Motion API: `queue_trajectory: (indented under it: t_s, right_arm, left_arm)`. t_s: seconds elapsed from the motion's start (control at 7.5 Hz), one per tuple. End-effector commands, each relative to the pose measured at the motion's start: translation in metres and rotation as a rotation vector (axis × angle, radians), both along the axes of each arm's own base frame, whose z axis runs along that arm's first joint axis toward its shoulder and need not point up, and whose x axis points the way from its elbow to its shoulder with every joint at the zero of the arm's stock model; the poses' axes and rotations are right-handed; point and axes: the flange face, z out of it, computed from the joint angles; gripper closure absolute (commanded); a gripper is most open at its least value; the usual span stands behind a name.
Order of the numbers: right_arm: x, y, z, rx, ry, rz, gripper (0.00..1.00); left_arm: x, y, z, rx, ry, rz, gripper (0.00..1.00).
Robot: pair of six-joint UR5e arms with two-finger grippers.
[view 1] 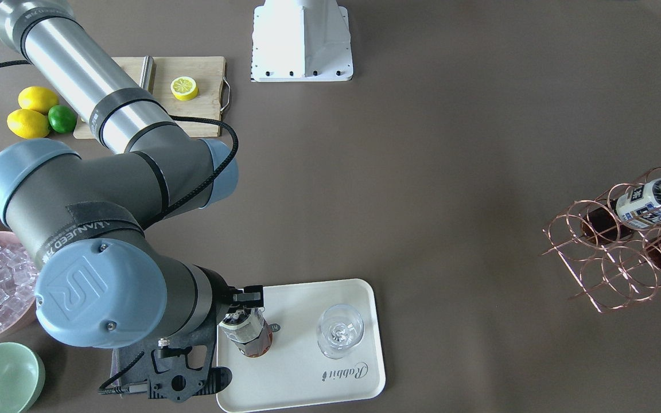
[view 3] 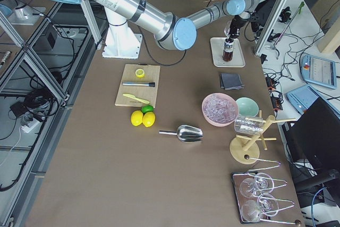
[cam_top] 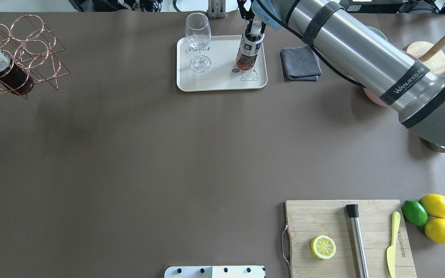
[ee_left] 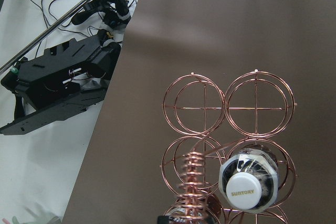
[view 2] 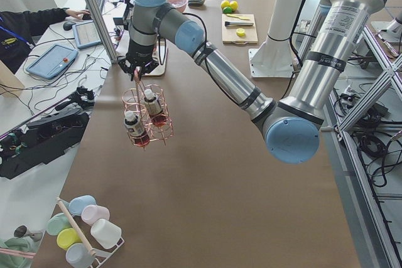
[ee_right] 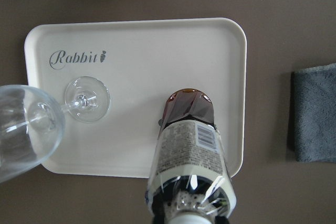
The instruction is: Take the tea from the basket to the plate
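Right hand clamps tea standing on plate beside glass; basket holds two bottles; left hand holds it up by the handle.

1. "Rabbit", grey script: on the plate, near one corner.
2. "SUNTORY", gold capitals: on the white cap of a bottle standing in the basket.
3. "WANJEED", white capitals, smaller marks after it unreadable: on a black band round the right arm.
4. "UR" monogram, raised: on that arm's blue joint cap.
5. Barcode, digits too small to read, and a large dark character "茶": on the label of the tea.
6. Burnt-in lettering, illegible: on the cutting board.
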Motion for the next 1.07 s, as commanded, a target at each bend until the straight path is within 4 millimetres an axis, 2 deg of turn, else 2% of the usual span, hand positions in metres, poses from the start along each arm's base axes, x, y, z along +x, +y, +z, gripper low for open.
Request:
queue_trajectory:
  t_s: [0.0, 0.13, 0.27, 0.4, 0.53, 0.67, 0.93]
  right_arm:
    - [-0.006, -0.001, -0.005, 0.038, 0.008, -0.017, 1.00]
    - [-0.006, -0.001, -0.006, 0.041, 0.007, -0.018, 0.92]
    - [-0.007, -0.001, -0.004, 0.055, 0.007, -0.033, 0.69]
    - [-0.009, -0.003, 0.003, 0.069, 0.008, -0.053, 0.61]
    - [-0.009, -0.003, 0.003, 0.069, 0.009, -0.055, 0.51]
    - [-0.012, -0.003, 0.007, 0.068, 0.015, -0.058, 0.48]
    - [-0.011, -0.003, 0.005, 0.070, 0.013, -0.058, 0.26]
  left_arm:
    - [-0.012, -0.041, 0.039, 0.041, -0.017, -0.026, 1.00]
    - [-0.008, -0.068, 0.045, 0.110, -0.064, 0.016, 1.00]
    - [-0.004, -0.095, 0.041, 0.144, -0.076, 0.037, 1.00]
    - [0.020, -0.111, 0.036, 0.190, -0.096, 0.076, 1.00]
    - [0.035, -0.128, 0.032, 0.209, -0.109, 0.107, 1.00]
    - [0.051, -0.141, 0.033, 0.223, -0.113, 0.128, 1.00]
    - [0.071, -0.160, 0.042, 0.270, -0.130, 0.134, 1.00]
